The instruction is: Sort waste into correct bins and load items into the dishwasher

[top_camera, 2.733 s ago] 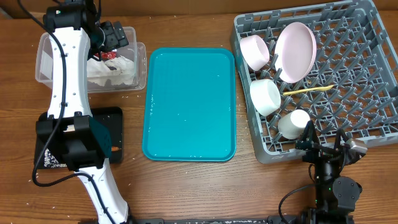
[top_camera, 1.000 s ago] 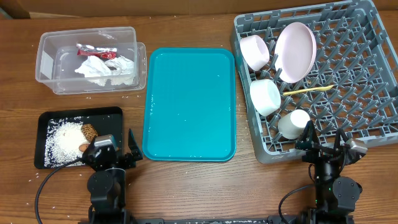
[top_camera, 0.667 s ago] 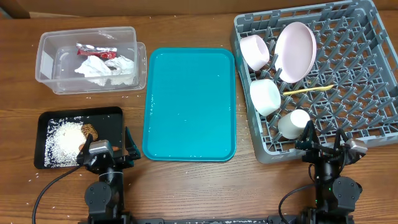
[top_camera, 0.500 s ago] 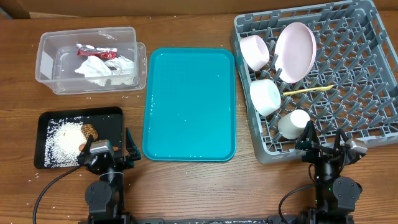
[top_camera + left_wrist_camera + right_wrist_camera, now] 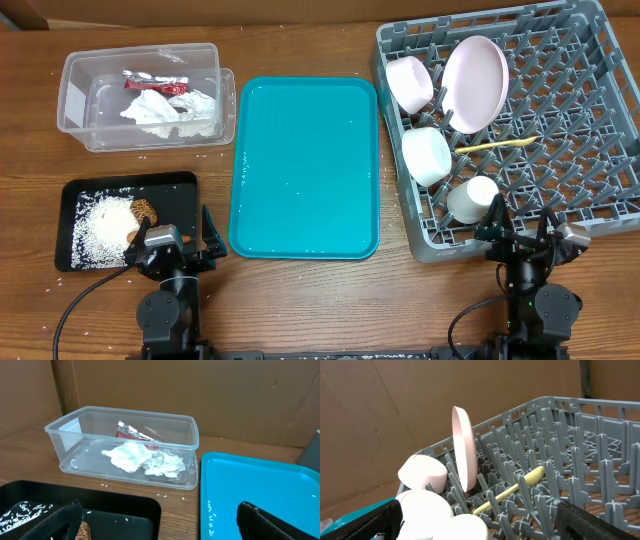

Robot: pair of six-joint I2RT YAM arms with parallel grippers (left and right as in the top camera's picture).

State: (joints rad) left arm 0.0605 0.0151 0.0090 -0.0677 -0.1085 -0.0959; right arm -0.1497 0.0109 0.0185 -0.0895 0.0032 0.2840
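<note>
Both arms sit low at the near edge of the table, the left gripper (image 5: 175, 240) and the right gripper (image 5: 522, 226) each with fingers spread wide and holding nothing. The crumpled napkin (image 5: 160, 108) and red-and-white wrapper (image 5: 155, 84) lie in the clear tub (image 5: 75, 100), and the rice grains (image 5: 98, 225) and brown food pieces (image 5: 146, 211) in the black tray (image 5: 182, 184), left of the teal serving tray (image 5: 305, 165). The grey dish rack (image 5: 590, 120) holds the pink plate (image 5: 475, 82) on edge, two bowls (image 5: 410, 82), a cup (image 5: 472, 198) and the yellow spoon (image 5: 497, 145).
</note>
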